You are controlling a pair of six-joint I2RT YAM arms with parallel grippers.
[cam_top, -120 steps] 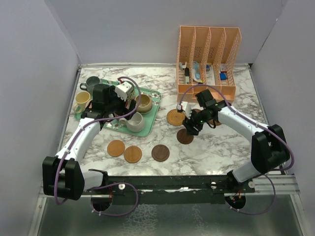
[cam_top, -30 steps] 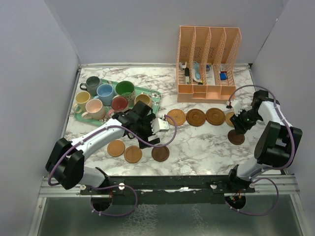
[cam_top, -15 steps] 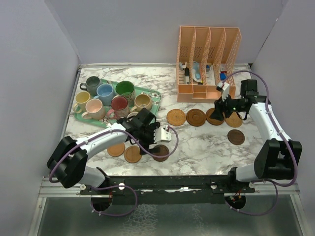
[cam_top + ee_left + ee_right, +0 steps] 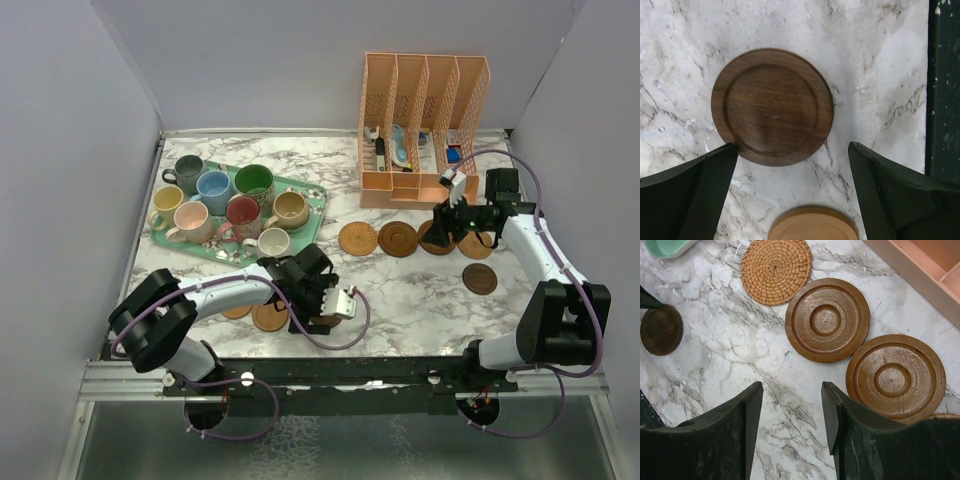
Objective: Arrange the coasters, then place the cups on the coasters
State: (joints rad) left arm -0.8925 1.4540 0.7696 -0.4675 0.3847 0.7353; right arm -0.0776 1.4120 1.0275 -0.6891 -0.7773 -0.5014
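Several cups stand on the mint-green tray (image 4: 312, 196) at the left, among them green (image 4: 254, 181), maroon (image 4: 243, 211) and cream (image 4: 271, 242). A row of coasters lies mid-table: woven (image 4: 358, 238) (image 4: 776, 271), ringed (image 4: 398, 238) (image 4: 827, 320), another ringed one (image 4: 895, 377). A dark coaster (image 4: 480, 278) lies alone at the right. My left gripper (image 4: 320, 300) (image 4: 792, 147) hangs open over a dark brown coaster (image 4: 772, 106), beside a tan coaster (image 4: 270, 316) (image 4: 813, 225). My right gripper (image 4: 447, 222) (image 4: 791, 387) is open over bare marble beside the row.
An orange file organizer (image 4: 425, 120) stands at the back, just behind the coaster row. The dark front rail (image 4: 944, 85) runs close to the left gripper. Grey walls close in the table on both sides.
The left gripper has moved toward the front edge, over the dark coaster. The right gripper left the lone dark coaster and moved back-left to the row, then stayed nearly still.
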